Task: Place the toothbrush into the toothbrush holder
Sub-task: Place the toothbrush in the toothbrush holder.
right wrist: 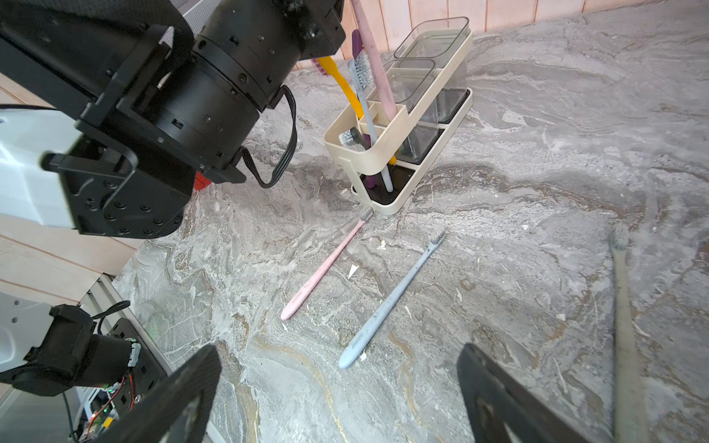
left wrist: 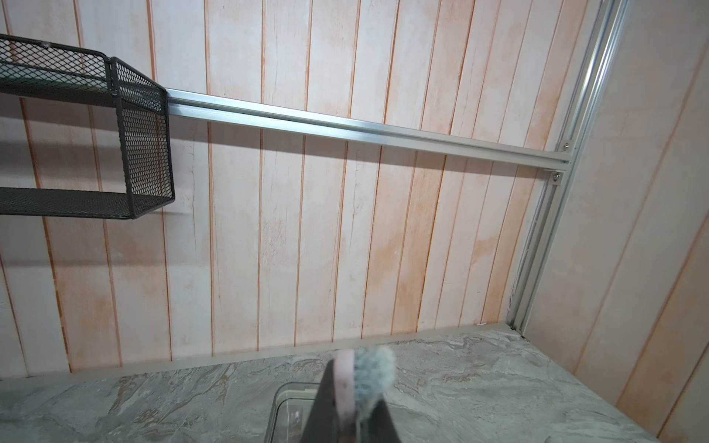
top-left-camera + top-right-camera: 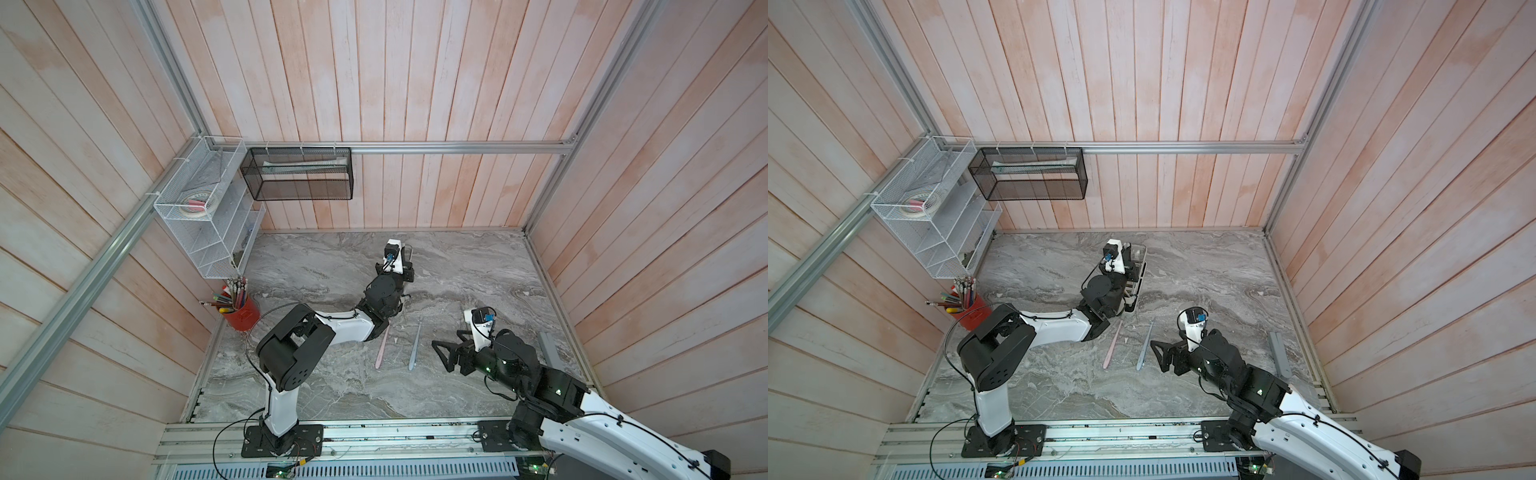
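My left gripper (image 2: 351, 399) is shut on a pink toothbrush (image 1: 378, 69), whose grey bristle head (image 2: 374, 374) sticks up between the fingers. The brush stands nearly upright with its lower end inside a front compartment of the cream toothbrush holder (image 1: 383, 153). Yellow, purple and grey brushes stand in the holder too. The left arm hides most of the holder (image 3: 1140, 266) in both top views. My right gripper (image 3: 446, 357) hovers open and empty above the table. A second pink toothbrush (image 1: 326, 264) and a blue toothbrush (image 1: 391, 299) lie flat between it and the holder.
A beige toothbrush (image 1: 623, 307) lies to the right of the blue one. A red pen cup (image 3: 243, 313) stands at the left wall under a white wire rack (image 3: 203, 208). A black mesh shelf (image 3: 299, 174) hangs on the back wall. A grey bar (image 3: 550, 349) lies near the right wall.
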Robot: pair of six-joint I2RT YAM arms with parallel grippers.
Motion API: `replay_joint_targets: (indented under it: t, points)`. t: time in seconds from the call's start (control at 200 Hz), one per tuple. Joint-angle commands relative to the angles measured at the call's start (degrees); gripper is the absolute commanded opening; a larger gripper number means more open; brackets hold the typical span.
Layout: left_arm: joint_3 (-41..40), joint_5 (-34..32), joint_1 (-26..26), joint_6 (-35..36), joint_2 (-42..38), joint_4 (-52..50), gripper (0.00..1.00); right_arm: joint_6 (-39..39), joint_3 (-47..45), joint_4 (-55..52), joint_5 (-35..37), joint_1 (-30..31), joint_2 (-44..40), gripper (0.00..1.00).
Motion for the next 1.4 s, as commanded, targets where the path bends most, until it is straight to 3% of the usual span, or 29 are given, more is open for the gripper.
replay_joint_targets:
  t: [0.0,0.21,0.655,1.275,1.395]
  points:
    - [-0.7,1.2,-0.2,0.0,0.9,0.8,0.05,0.0,-0.4,1.2,-0.4,0.0,-0.6,0.98]
    - [-1.2,1.2,-0.6,0.3,0.6,1.1,0.18,0.2,-0.4,1.1,-0.6,0.0,-0.9,0.98]
    - [-1.8,2.0,-0.7,0.6,0.5,1.4,0.19,0.4,-0.7,1.3,-0.6,0.0,-1.2,0.98]
    - [-1.4,3.1,-0.9,0.9,-0.3,0.8,0.43,0.6,-0.7,1.3,-0.7,-0.1,-1.5,0.98]
    - [0.1,4.0,-1.2,1.4,-1.7,-0.7,0.44,1.1,-0.4,0.9,0.1,-0.1,-1.8,0.98]
